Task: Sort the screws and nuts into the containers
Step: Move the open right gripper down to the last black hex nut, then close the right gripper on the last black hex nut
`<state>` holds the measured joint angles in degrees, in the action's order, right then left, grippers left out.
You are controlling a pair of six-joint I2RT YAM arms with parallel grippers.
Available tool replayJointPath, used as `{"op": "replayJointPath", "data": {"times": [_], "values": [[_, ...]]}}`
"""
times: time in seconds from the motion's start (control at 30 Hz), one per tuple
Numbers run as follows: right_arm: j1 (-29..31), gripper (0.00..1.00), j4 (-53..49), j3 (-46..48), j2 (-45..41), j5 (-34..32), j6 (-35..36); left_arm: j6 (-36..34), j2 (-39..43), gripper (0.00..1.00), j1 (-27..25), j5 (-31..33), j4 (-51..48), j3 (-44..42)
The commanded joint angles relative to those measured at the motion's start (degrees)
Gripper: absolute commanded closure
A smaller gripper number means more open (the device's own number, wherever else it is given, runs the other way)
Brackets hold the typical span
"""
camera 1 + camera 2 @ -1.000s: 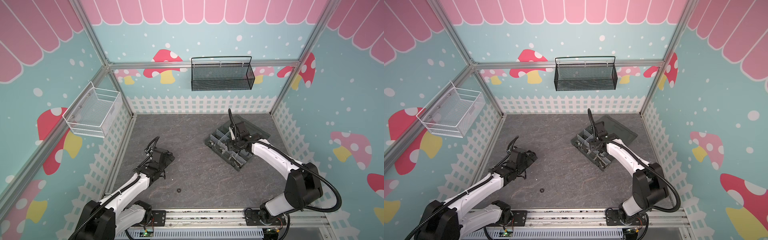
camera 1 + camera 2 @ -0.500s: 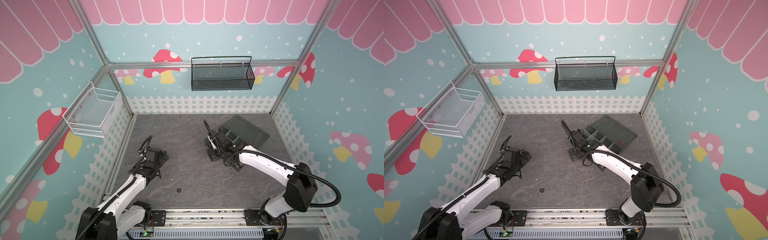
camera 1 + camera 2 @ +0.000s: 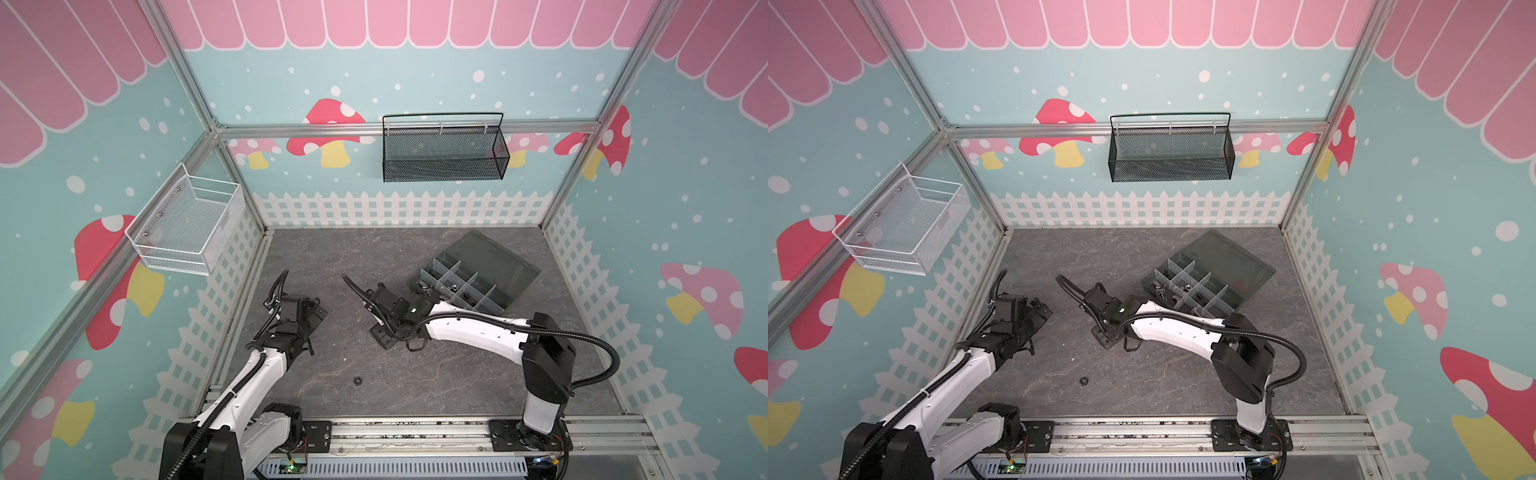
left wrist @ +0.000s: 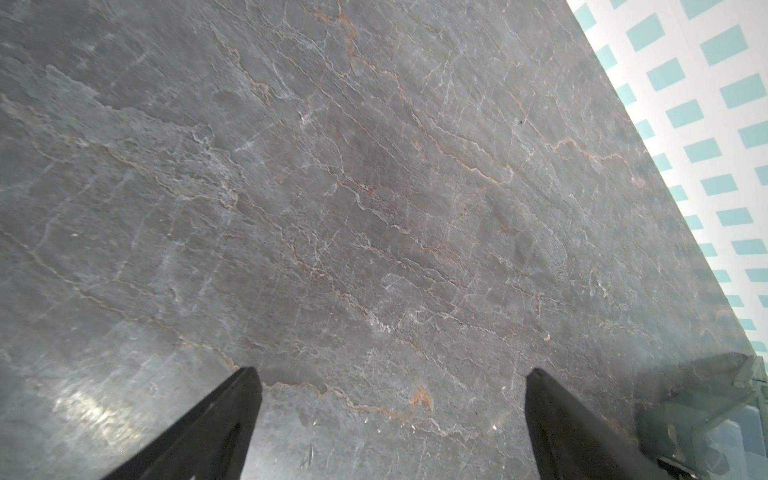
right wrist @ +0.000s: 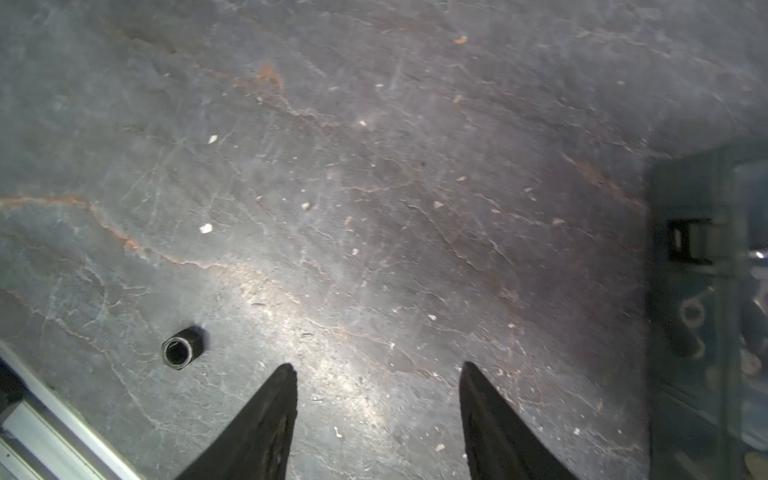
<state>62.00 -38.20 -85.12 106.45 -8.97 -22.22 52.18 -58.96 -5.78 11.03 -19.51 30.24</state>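
One black hex nut (image 3: 356,379) (image 3: 1084,380) lies alone on the slate floor near the front; the right wrist view shows this nut (image 5: 178,351) off to one side of the fingertips. My right gripper (image 3: 384,338) (image 3: 1104,334) (image 5: 378,365) hangs low over bare floor between the nut and the containers, open, with nothing between its fingers. The containers are the compartments of the dark organizer box (image 3: 505,297) (image 3: 1239,297) (image 5: 690,199) at the right, lid laid back. Small metal pieces (image 3: 424,286) lie in some compartments, too small to tell apart. My left gripper (image 3: 316,311) (image 3: 1043,311) (image 4: 392,372) is wide open over bare floor.
A black mesh basket (image 3: 442,153) hangs on the back wall and a white wire basket (image 3: 187,224) on the left wall. White fence walls ring the floor. An aluminium rail (image 3: 415,428) runs along the front edge.
My right gripper has swung away from over the organizer box, leftward and toward the front, and now sits over bare floor. The left arm has drawn back a little.
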Motion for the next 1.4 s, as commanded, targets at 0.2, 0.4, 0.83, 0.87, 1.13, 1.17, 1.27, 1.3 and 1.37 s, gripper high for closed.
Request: {"op": "replayJointPath", "data": {"times": [0.2, 0.4, 0.83, 0.87, 1.13, 1.17, 1.27, 1.3, 1.37], "values": [[6.37, 0.41, -3.85, -5.76, 6.98, 3.04, 5.45, -1.56, -0.89, 0.00, 2.96, -3.34, -0.04, -0.97], [10.10, 0.44, -3.89, -7.27, 10.04, 5.20, 6.97, 0.45, -1.49, 0.00, 3.59, -5.30, 1.59, -2.60], [12.36, 0.51, -3.82, -9.85, 16.03, 8.53, 8.16, 0.95, -2.20, 0.00, 5.21, -5.75, 2.53, -4.18], [12.36, 0.51, -3.82, -9.92, 16.36, 8.38, 8.08, 0.83, -2.42, 0.00, 5.46, -5.92, 2.54, -4.22], [12.34, 0.55, -3.97, -9.67, 18.51, 5.74, 7.36, 0.20, -2.74, 0.00, 7.17, -6.68, 2.58, -4.93], [12.36, 0.56, -3.95, -9.76, 18.74, 5.50, 7.28, 0.11, -2.66, 0.00, 7.21, -6.71, 2.71, -4.95], [12.36, 0.58, -3.97, -9.63, 19.42, 4.67, 6.97, -0.05, -2.68, 0.00, 7.40, -6.72, 2.81, -5.02], [12.36, 0.59, -4.07, -9.48, 19.62, 4.17, 6.86, -0.15, -2.71, 0.00, 7.56, -6.88, 2.80, -4.93], [12.36, 0.60, -4.33, -9.38, 20.08, 3.49, 6.62, -0.20, -2.68, 0.00, 7.80, -6.91, 2.74, -4.93]]}}
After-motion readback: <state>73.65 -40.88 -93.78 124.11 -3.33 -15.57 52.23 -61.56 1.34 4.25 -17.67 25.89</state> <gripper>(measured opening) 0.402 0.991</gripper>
